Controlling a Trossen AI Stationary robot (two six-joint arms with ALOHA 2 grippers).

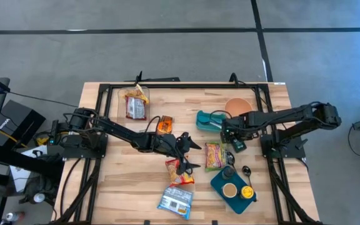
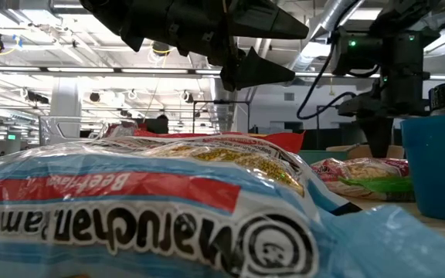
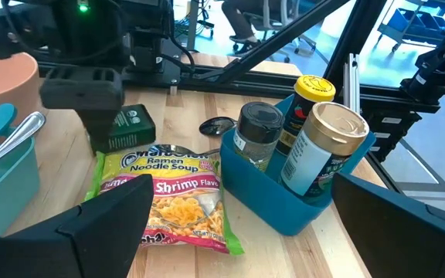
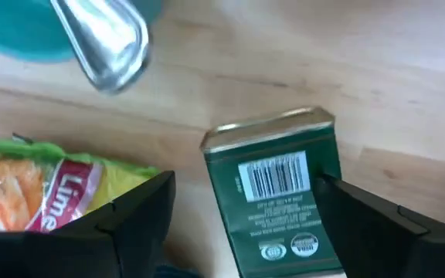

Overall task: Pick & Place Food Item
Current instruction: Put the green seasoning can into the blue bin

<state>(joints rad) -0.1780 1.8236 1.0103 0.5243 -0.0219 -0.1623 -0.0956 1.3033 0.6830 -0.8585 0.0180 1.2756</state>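
**Right gripper poised over the green tin, left gripper spread above the noodle packets**

On the pale wooden slatted table [image 1: 130, 181], the right gripper [image 1: 235, 139] hangs directly over a small dark green rectangular tin with a barcode label [image 4: 280, 193]. Its two dark fingers [image 4: 141, 212] stand apart on either side of the tin, not touching it; the tin lies flat on the wood, between the teal plastic utensil tray [image 1: 206, 120] and the blue caddy. A shiny metal spoon [image 4: 107, 38] juts out of that tray, just beside the tin.

Next to the tin lies a yellow-green packet of shrimp ramen noodle soup [image 3: 172, 197], flat on the table (its lime-coloured edge shows in the right wrist view too). Just beyond it stands a blue plastic caddy [image 3: 284, 205] holding a dark-capped glass shaker [image 3: 255, 135], a yellow-lidded bottle [image 3: 307, 100] and a gold-topped can [image 3: 327, 147]. A round peach-coloured bowl [image 1: 237, 105] sits behind the teal tray.

The left gripper [image 1: 189, 153] is held above the middle of the table, fingers spread wide and holding nothing, over a red and orange crinkled snack packet [image 1: 179, 172]. Nearer the front edge lies a blue and white beef ramen packet [image 1: 175, 201], which fills the foreground of the low view. Further back are a small orange packet [image 1: 164, 124] and a clear plastic container holding food packets, one silver and dark red, well apart from both grippers.
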